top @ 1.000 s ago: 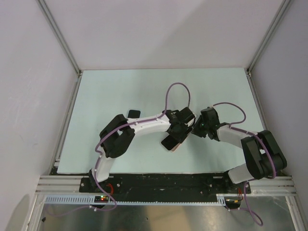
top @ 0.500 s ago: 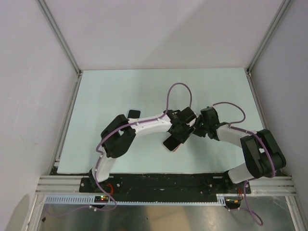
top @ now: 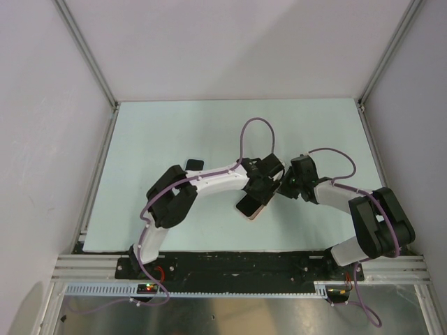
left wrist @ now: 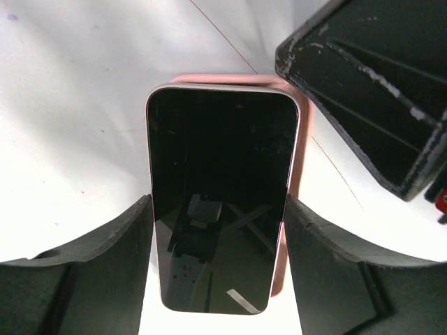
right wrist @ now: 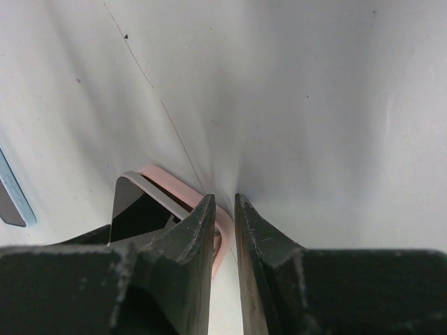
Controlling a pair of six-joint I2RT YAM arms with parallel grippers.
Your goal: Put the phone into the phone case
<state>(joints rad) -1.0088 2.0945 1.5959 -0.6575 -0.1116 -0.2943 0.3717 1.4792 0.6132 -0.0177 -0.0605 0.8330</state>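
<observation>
While the left gripper [left wrist: 216,206] stands wide, its 2 fingers [left wrist: 105,279] clasping the phone [left wrist: 222,139] by its long edges, that phone lies screen-up over the phone case [left wrist: 304,167] on the counter [left wrist: 70,105]. The right gripper [right wrist: 224,204], nearly closed, nips the case's pink rim at a corner.

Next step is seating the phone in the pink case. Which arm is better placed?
Left. The left gripper straddles the black-screened smartphone along its long sides, directly over the salmon-pink phone case. The right gripper is pinching that case's corner rim, likely bracing it.
</observation>
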